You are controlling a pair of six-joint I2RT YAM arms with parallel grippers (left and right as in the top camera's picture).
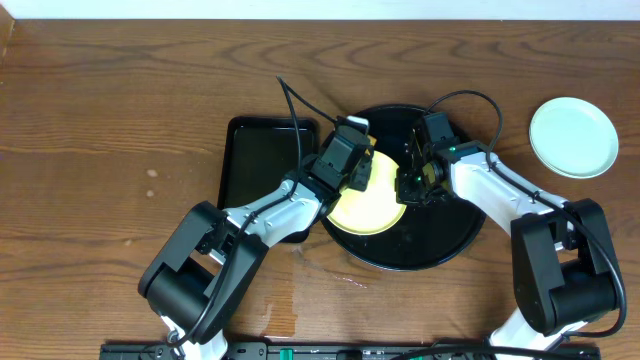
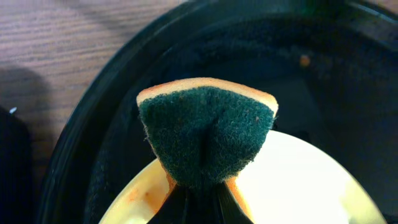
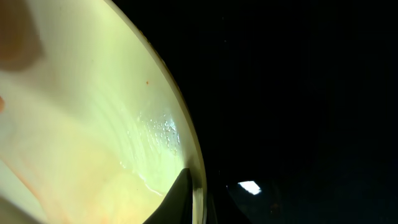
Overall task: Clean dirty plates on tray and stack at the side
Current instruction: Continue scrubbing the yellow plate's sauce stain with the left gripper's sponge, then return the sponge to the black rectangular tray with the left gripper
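Observation:
A pale yellow plate [image 1: 368,208] lies on the round black tray [image 1: 445,245]. My left gripper [image 1: 357,160] is shut on a sponge [image 2: 205,134], dark green pad with an orange back, over the plate's far part. The plate [image 2: 298,186] shows an orange smear at its left rim in the left wrist view. My right gripper [image 1: 408,180] is shut on the plate's right rim [image 3: 198,180], one finger on the inside. The plate's surface [image 3: 81,124] looks wet there. A mint-blue plate [image 1: 573,137] sits on the table at the right, off the tray. A third plate is not in view.
A smaller rectangular black tray [image 1: 262,165] lies left of the round tray, partly under my left arm. A few wet spots mark the wooden table [image 1: 120,120] in front of the round tray.

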